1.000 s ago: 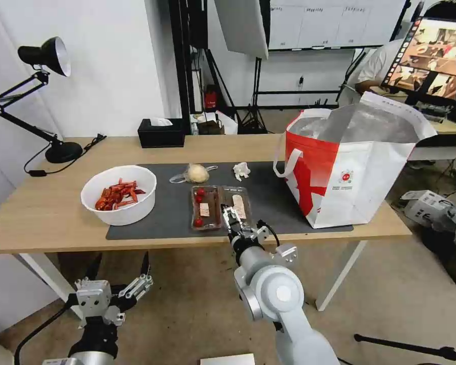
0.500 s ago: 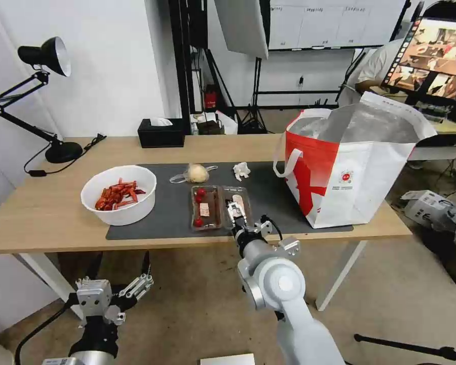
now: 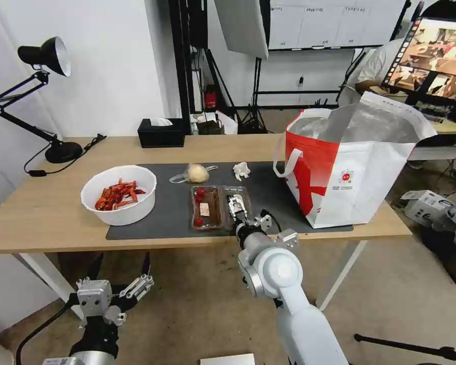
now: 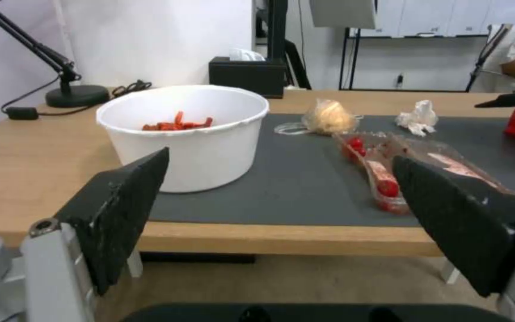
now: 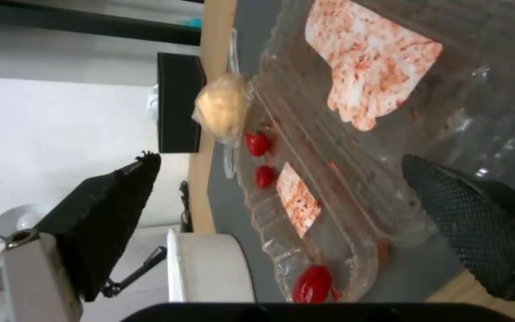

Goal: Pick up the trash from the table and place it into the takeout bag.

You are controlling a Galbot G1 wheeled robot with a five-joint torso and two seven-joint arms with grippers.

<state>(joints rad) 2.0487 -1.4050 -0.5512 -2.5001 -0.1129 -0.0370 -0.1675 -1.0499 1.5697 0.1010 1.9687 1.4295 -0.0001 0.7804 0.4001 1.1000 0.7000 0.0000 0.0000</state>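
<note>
Right gripper (image 3: 236,207) spread wide over clamshell tray (image 3: 213,207), arm outstretched; left gripper (image 3: 117,291) wide, above tabletop (image 3: 45,213) height.

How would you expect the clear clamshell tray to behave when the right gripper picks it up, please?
The clamshell tray looks thin and crinkled, so it will probably flex or buckle under the open right gripper. It seems light, holding only a few scraps. Lying opened flat in two halves, it may fold at the hinge, and the round red pieces could roll out.

The right hand (image 3: 236,207) reaches forward with fingers spread (the left hand (image 3: 117,276) is held level, fingers apart).
</note>
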